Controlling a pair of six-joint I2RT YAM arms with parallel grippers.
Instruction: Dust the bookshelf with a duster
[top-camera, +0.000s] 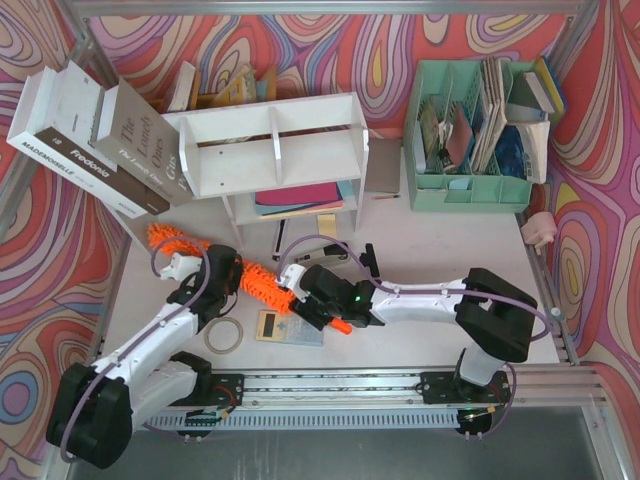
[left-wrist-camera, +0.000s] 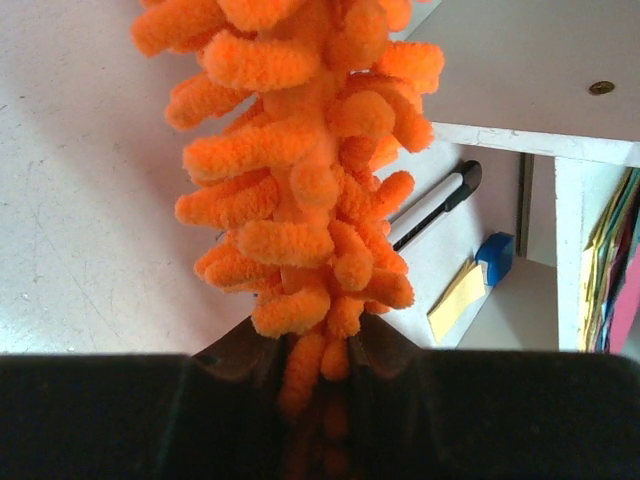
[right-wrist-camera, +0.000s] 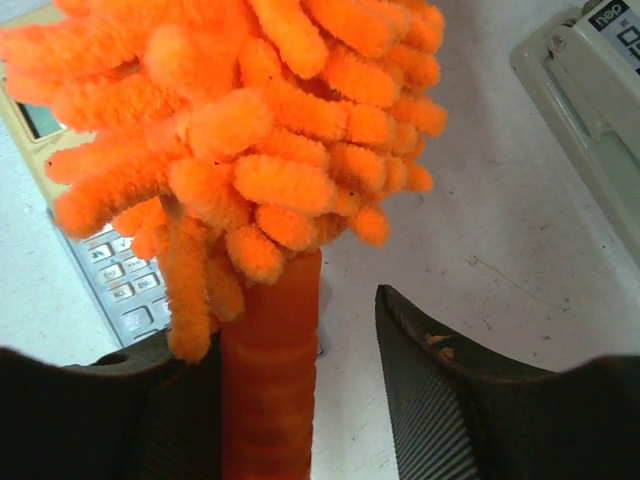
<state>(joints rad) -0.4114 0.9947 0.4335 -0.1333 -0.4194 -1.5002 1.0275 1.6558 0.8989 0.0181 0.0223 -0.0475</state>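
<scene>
Starting at the near edge of the surface (top-camera: 430, 240), a roll of tape (top-camera: 224, 336) and a yellow calculator (top-camera: 288, 326) are seen lying flat between the two arm bases. Just beyond them the duster (top-camera: 262, 285) is stretched slantwise, its fluffy orange head pointing to the far left and its handle end to the near right. The left claw (left-wrist-camera: 310, 345) is shown closed on the fluffy head, with orange strands pinched between its fingers (left-wrist-camera: 385, 345). The right claw (right-wrist-camera: 290, 330) is set around the slim handle just below the head. Its jaws are parted: the handle lies against one finger, and a clear gap is left to the other finger (right-wrist-camera: 420, 370), so no clamp is seen there. In the right wrist view the calculator is seen directly beneath the head, and a pale stapler-like device (right-wrist-camera: 590, 70) lies off to one side. Farther back, a black and white pen (left-wrist-camera: 435, 205) and a yellow pad of notes (left-wrist-camera: 455, 300) lie on the surface before the bookshelf (top-camera: 275, 150). The white bookshelf stands upright behind the duster, apart from it, with coloured folders (top-camera: 300, 195) kept in its lower tier. At the far left, large books (top-camera: 80, 140) are propped at a tilt against the bookshelf's side. At the far right, a mint-green organiser (top-camera: 470, 185) is filled with papers.
</scene>
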